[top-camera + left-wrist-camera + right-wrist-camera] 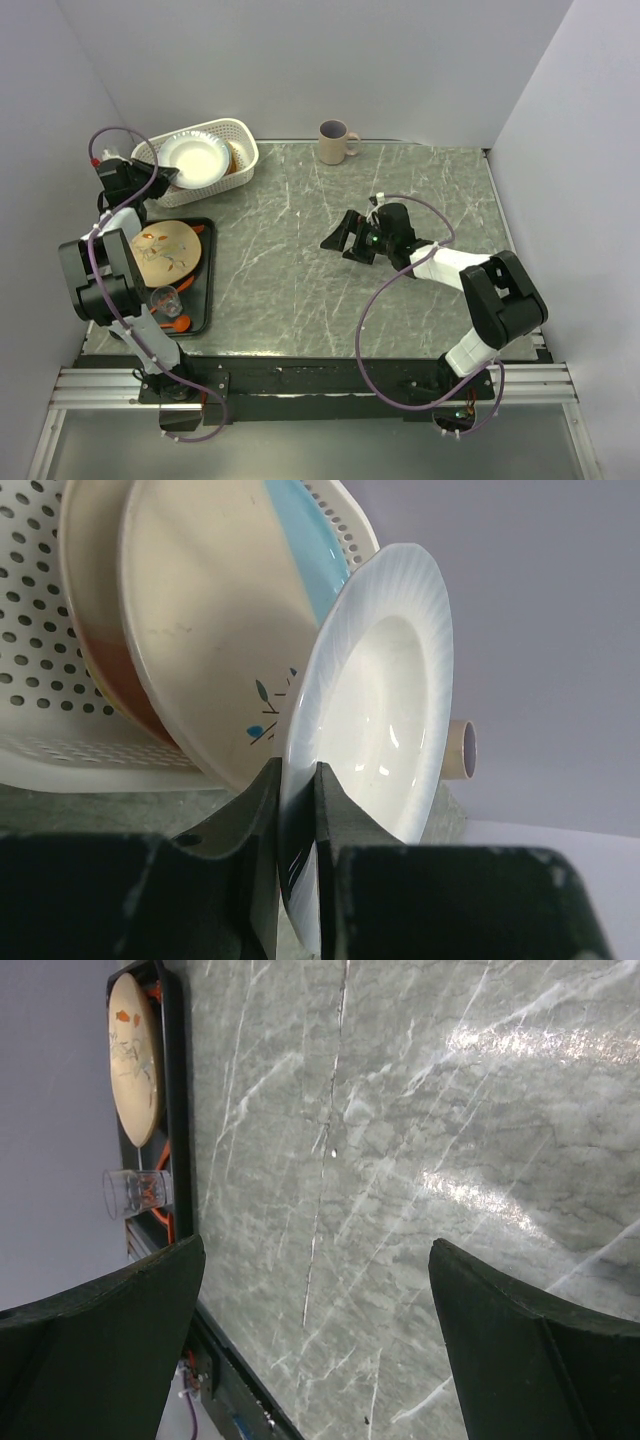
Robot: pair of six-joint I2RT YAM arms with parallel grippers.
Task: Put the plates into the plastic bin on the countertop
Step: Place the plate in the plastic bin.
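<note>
The pale plate is pinched by its rim in the left pincer, tilted at the white bin just beside the plates leaned there. If released crooked, it could be knocked against them or tipped out over the wall. The right pincer is spread wide and empty.

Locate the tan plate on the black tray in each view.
Top external: tan plate at left of centre, on the black tray.
Left wrist: not in it.
Right wrist: top left corner, seen at a slant.
Shared landmark: the clear glass beside the plate on the tray.
</note>
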